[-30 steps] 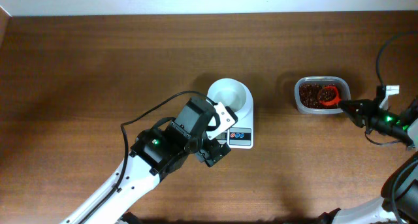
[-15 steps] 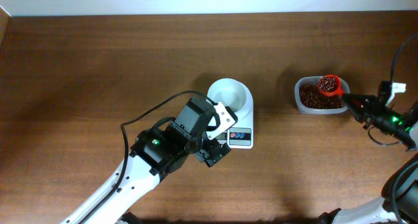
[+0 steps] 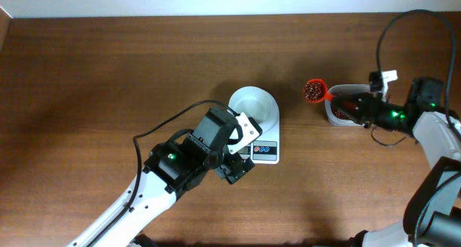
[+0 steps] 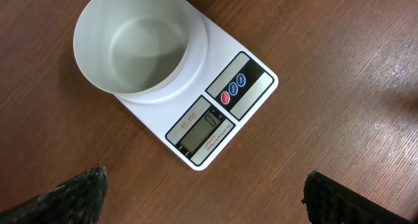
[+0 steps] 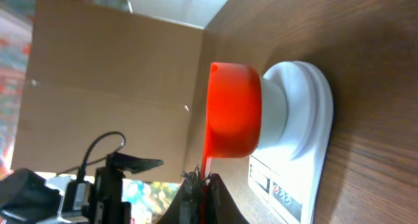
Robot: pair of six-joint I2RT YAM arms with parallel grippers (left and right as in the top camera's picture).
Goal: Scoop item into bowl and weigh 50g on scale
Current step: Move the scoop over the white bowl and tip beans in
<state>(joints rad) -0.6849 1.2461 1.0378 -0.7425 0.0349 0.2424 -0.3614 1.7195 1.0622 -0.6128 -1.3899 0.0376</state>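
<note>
The white bowl (image 3: 253,109) stands empty on the white scale (image 3: 264,151); the left wrist view shows both, the bowl (image 4: 134,44) and the scale (image 4: 225,113), whose display reads 0. My right gripper (image 3: 351,104) is shut on the handle of an orange scoop (image 3: 315,91) filled with dark reddish-brown beans, held in the air between the bowl and the clear container (image 3: 333,113). More beans (image 3: 341,105) lie in that container. In the right wrist view the scoop (image 5: 234,110) is in front of the bowl (image 5: 297,106). My left gripper (image 4: 209,211) is open and empty, just in front of the scale.
The left arm (image 3: 180,164) lies across the table's front left, reaching up to the scale. The right arm (image 3: 432,124) comes in from the right edge, with a cable looping above it. Bare wooden table (image 3: 108,74) surrounds the scale.
My right gripper has lifted the scoop, full of beans, out of the container and carried it left, past the container's left edge, closer to the bowl. The left arm has not moved.
</note>
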